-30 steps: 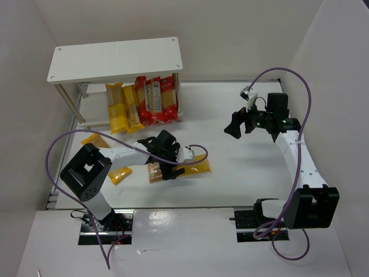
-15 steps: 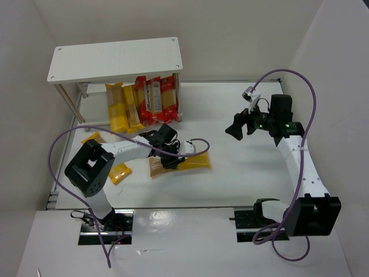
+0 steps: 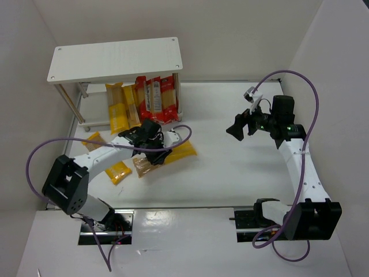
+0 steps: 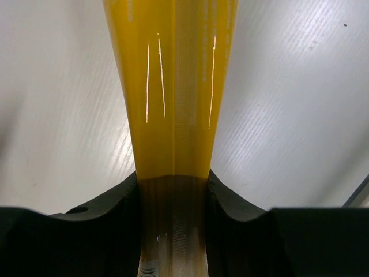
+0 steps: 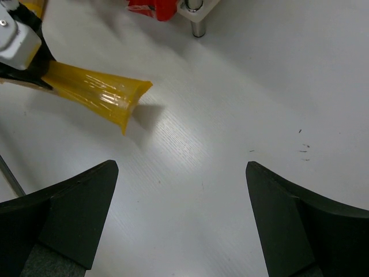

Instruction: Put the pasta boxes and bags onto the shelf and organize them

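My left end effector (image 4: 173, 193) pinches a glossy yellow spaghetti bag (image 4: 173, 86), long and narrow, over the matte white worktop (image 3: 230, 173) near the flat-topped shelf (image 3: 115, 57); my right end effector (image 5: 180, 173) gapes wide, empty.

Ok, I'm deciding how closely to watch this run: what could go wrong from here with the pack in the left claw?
The left claw pinches the yellow pack on a narrow strip, leaving a long free end; it may twist or slip. The lower tier of the shelf already holds stored packs, which that end could knock. The purple cable loops beside the pack and might snag.
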You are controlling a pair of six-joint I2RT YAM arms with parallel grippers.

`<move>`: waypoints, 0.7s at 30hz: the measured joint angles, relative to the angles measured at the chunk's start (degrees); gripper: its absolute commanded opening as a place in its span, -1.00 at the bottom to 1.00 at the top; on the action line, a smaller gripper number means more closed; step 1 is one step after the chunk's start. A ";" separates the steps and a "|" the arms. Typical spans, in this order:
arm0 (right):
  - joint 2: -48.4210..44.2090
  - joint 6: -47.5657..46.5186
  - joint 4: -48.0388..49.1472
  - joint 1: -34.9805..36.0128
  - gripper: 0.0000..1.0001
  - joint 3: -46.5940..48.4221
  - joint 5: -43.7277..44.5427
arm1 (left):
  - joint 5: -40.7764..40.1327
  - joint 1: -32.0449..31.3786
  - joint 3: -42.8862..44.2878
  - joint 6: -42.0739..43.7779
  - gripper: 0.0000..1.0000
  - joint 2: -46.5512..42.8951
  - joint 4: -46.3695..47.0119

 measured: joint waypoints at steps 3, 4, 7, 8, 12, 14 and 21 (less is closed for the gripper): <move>0.00 0.00 0.09 0.00 1.00 0.00 0.09 | -1.07 0.81 -0.15 -1.90 -1.00 -3.87 -1.22; -0.02 0.07 0.13 0.00 1.00 0.00 0.09 | -1.66 1.09 -0.24 -2.54 -1.00 -5.64 -1.66; -0.26 0.24 0.17 0.00 1.00 -0.02 0.13 | -2.60 2.67 -0.55 -4.76 -1.00 -11.47 -2.73; -0.48 0.24 0.20 0.00 1.00 -0.02 0.15 | -2.73 3.48 -0.81 -5.11 -1.00 -13.79 -2.91; -1.38 0.24 0.28 0.00 1.00 -0.02 0.22 | -3.58 8.31 -1.07 -7.13 -1.00 -22.18 -4.28; -1.57 0.24 0.35 0.00 1.00 -0.07 0.22 | -4.92 10.86 -1.07 -8.17 -1.00 -25.53 -4.81; -1.62 0.26 0.85 0.00 1.00 -0.26 0.57 | -13.31 19.30 -1.99 -13.51 -1.00 -28.65 -4.72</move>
